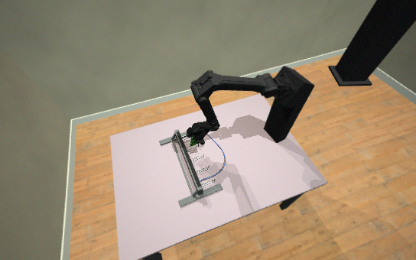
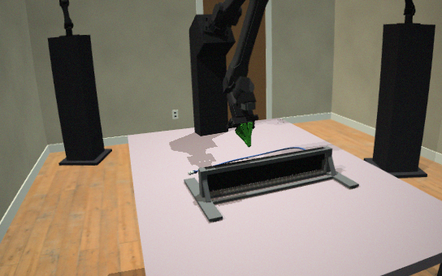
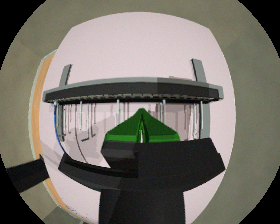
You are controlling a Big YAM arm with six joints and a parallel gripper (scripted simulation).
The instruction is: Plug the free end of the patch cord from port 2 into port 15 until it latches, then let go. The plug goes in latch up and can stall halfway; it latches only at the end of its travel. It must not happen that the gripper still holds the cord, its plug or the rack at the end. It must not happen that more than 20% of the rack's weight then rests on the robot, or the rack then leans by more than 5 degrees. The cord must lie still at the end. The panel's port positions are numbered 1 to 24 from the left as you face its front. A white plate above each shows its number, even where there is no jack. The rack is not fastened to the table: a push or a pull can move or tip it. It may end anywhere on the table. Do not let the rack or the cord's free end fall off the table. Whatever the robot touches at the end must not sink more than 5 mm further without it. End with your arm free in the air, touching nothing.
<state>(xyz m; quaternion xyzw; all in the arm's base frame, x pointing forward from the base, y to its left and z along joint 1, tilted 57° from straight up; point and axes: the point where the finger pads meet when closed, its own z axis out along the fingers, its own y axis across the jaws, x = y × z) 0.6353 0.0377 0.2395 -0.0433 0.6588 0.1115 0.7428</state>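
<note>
The grey rack with its black panel [image 1: 187, 159] [image 2: 266, 161] [image 3: 141, 91] stands upright on the table [image 1: 141, 214] [image 2: 301, 235], its front towards the arm's base. The blue patch cord [image 1: 225, 156] [image 2: 256, 154] [image 3: 55, 125] leaves the panel near its left end and arcs out in front. Its free plug [image 2: 191, 173] shows past the rack's other end in the exterior view; the gripper's body hides it in the wrist view. My gripper [image 1: 193, 145] [image 2: 249, 145] [image 3: 142, 110] is shut and empty, its green fingertips above and in front of the panel. Port numbers are too small to read.
Thin wire supports [image 1: 203, 168] [image 3: 118, 115] stick out from the rack's front, below the fingers. The rack's flat feet [image 1: 188, 201] [image 2: 210, 211] [image 3: 196, 70] extend forward and back. The arm's black pedestal [image 1: 288, 111] [image 2: 209, 81] stands at the table's far side from the rack.
</note>
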